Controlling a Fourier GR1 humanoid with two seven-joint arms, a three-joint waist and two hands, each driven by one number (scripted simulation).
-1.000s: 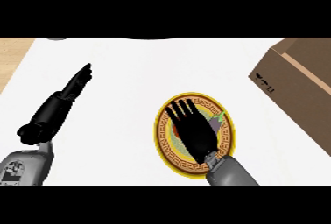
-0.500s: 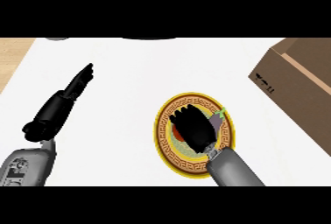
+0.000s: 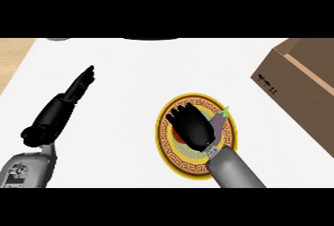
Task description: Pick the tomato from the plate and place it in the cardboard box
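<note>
Right hand (image 3: pixel 195 128) is seen over the plate (image 3: pixel 167 154), fingers (image 3: pixel 177 111) curled round the tomato (image 3: pixel 172 133), which is mostly hidden. Left hand (image 3: pixel 62 106) is held at left above the surface (image 3: pixel 137 66), fingers straight and pressed together. Cardboard box (image 3: pixel 300 84) is set well apart at right.

The left robot hand (image 3: pixel 65 102) is glossy black, set on a rounded grey forearm casing (image 3: pixel 27 170) with small dark recesses. The right robot hand (image 3: pixel 192 128) is equally black, joined by a pale wrist piece (image 3: pixel 212 151) to a plain grey cylindrical forearm (image 3: pixel 236 171).
</note>
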